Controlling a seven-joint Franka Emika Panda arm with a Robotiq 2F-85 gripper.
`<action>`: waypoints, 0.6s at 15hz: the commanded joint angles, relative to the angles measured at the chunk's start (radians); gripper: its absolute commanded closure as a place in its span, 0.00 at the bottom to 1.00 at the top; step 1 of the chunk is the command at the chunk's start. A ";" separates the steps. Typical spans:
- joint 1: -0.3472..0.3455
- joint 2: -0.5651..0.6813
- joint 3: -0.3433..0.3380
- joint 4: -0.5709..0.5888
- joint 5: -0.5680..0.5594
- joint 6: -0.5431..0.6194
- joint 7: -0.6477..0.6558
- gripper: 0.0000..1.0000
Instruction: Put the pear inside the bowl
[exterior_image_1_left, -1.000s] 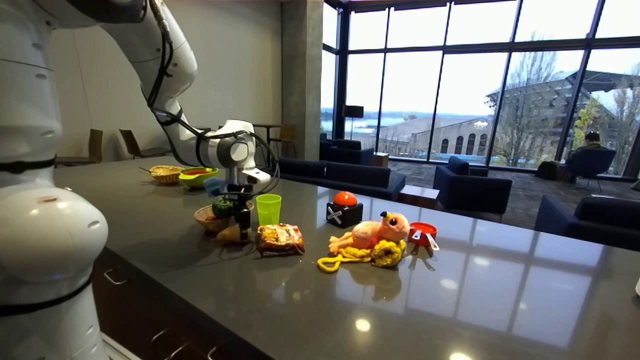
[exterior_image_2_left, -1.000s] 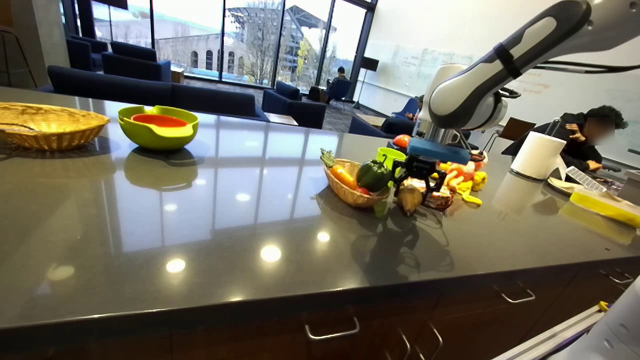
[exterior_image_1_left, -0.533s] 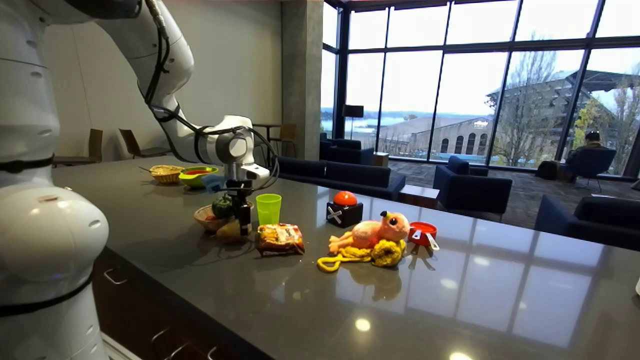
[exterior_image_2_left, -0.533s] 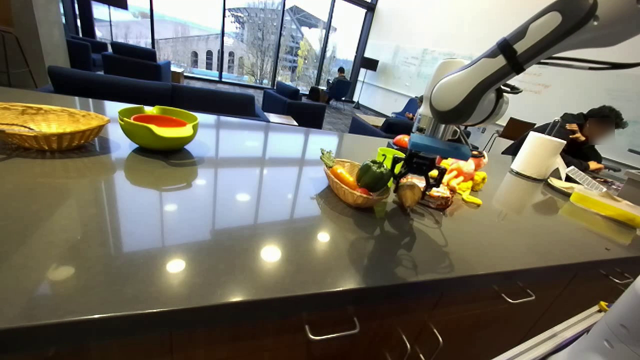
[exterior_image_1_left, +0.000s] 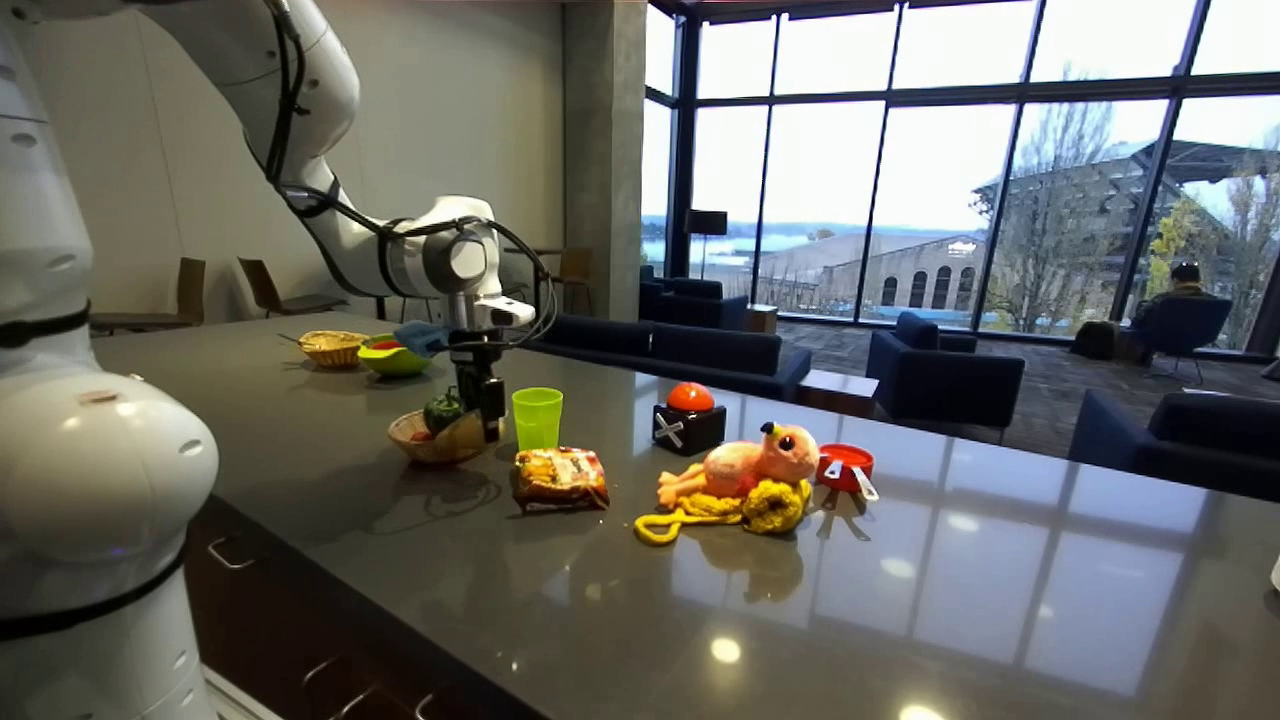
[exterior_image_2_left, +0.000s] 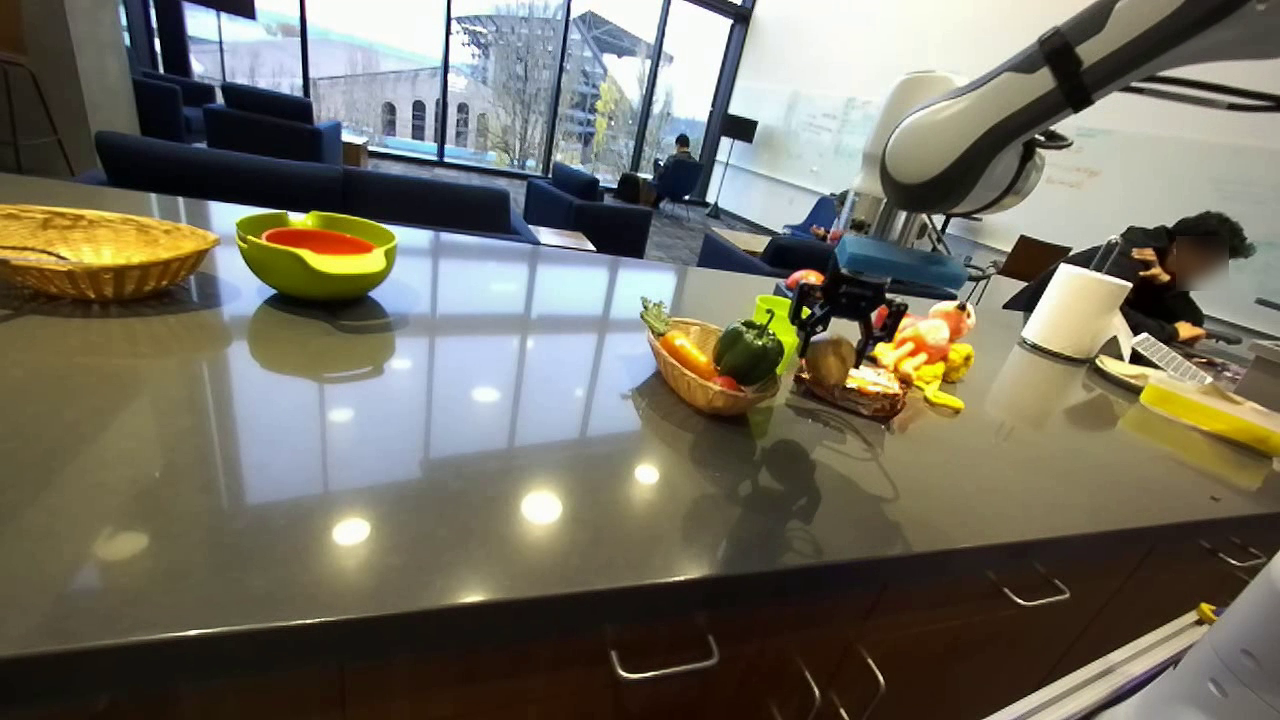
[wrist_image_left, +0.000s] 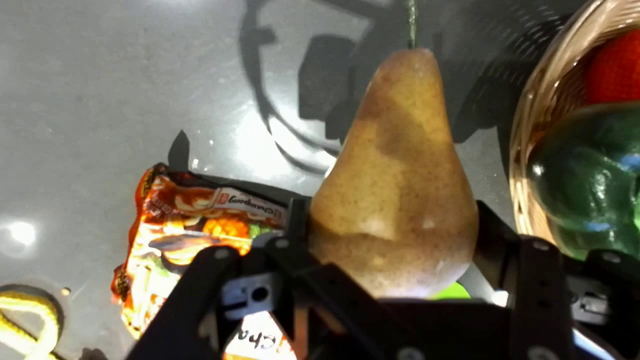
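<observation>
In an exterior view, clocked from the pear (exterior_image_2_left: 830, 360), a wide wicker basket (exterior_image_2_left: 110, 280) sits farthest left, just past nine o'clock. Along nearly the same line comes a green bowl (exterior_image_2_left: 320, 277), a red bowl (exterior_image_2_left: 318, 241) nested in it, well apart from the fruit. Near the pear at nine stands a smaller wicker basket (exterior_image_2_left: 703, 393) carrying a carrot (exterior_image_2_left: 687, 353) and a green bell pepper (exterior_image_2_left: 748, 352); at ten, a lime-green cup (exterior_image_2_left: 784, 332). Then the gripper (exterior_image_2_left: 831, 352), clamped on the pear and holding it clear of the grey countertop (exterior_image_2_left: 400, 540). In the wrist view its fingers (wrist_image_left: 298, 220), parted only by the pear's wide end, touch it at nine and three, while the stem (wrist_image_left: 412, 25) points to twelve. Rightward, a Champong packet (exterior_image_2_left: 875, 390) lies between four and five, a pink plush bird (exterior_image_2_left: 926, 340) at about three, and a paper towel roll (exterior_image_2_left: 1080, 312) farther off, just short of three.
</observation>
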 joint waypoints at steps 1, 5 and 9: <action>0.011 -0.092 0.008 -0.013 -0.042 -0.045 -0.103 0.47; 0.013 -0.145 0.018 -0.008 -0.068 -0.062 -0.243 0.47; 0.020 -0.179 0.018 0.010 -0.077 -0.084 -0.379 0.47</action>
